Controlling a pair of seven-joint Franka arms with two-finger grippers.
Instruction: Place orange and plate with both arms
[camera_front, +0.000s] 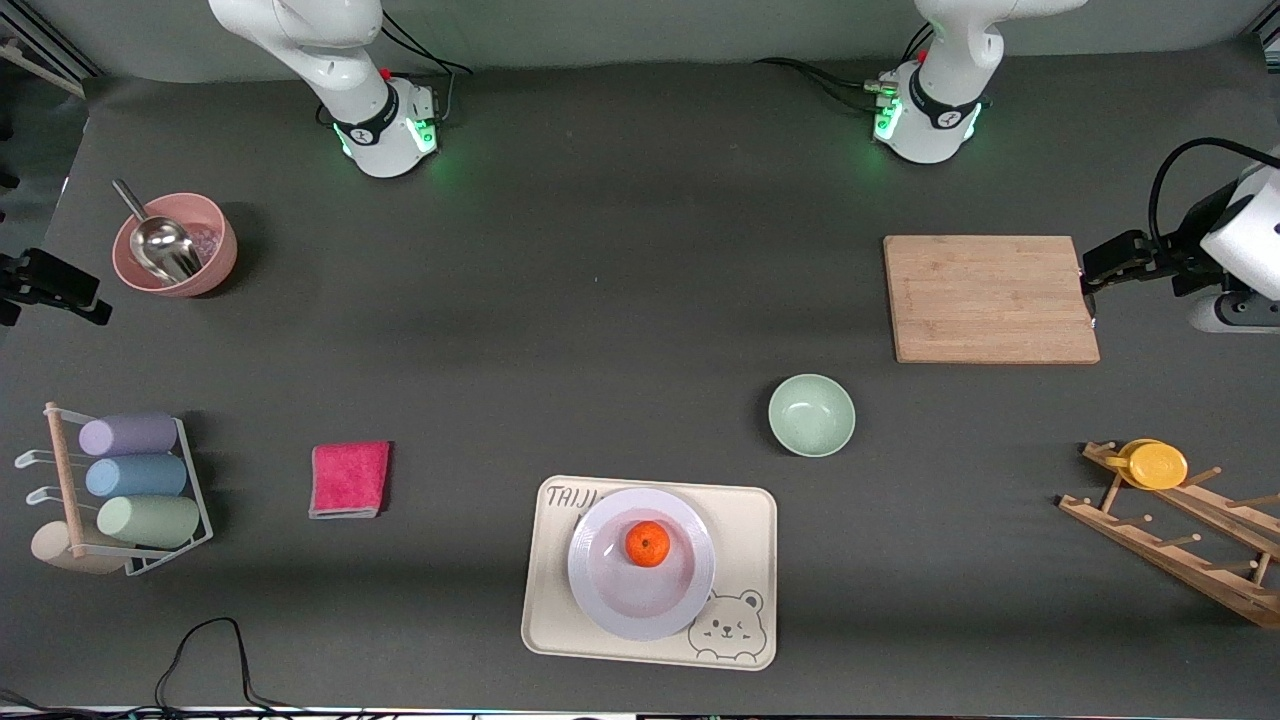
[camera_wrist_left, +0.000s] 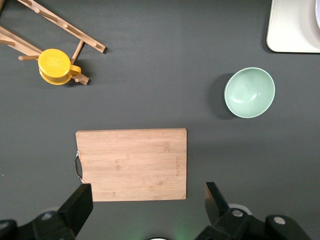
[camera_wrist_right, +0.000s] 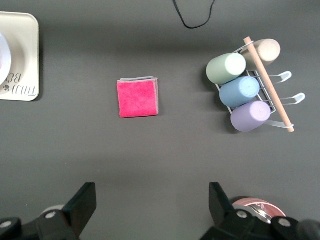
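Dark grey matting covers the surface (camera_front: 600, 300). On it is the wooden cutting board (camera_front: 990, 298), toward the left arm's end. The cream tray (camera_front: 745, 530) with a bear drawing lies nearer the front camera, and the white plate (camera_front: 610, 600) rests on that tray. The pale green bowl (camera_front: 811, 415) sits between board and tray. The pink cloth (camera_front: 349, 478) lies toward the right arm's end. Smallest, the orange (camera_front: 647, 543) sits in the middle of the plate. The left tool (camera_wrist_left: 147, 202) hangs over the cutting board's edge, fingers spread and empty. The right tool (camera_wrist_right: 152, 202) hangs over bare matting near the pink bowl, likewise released.
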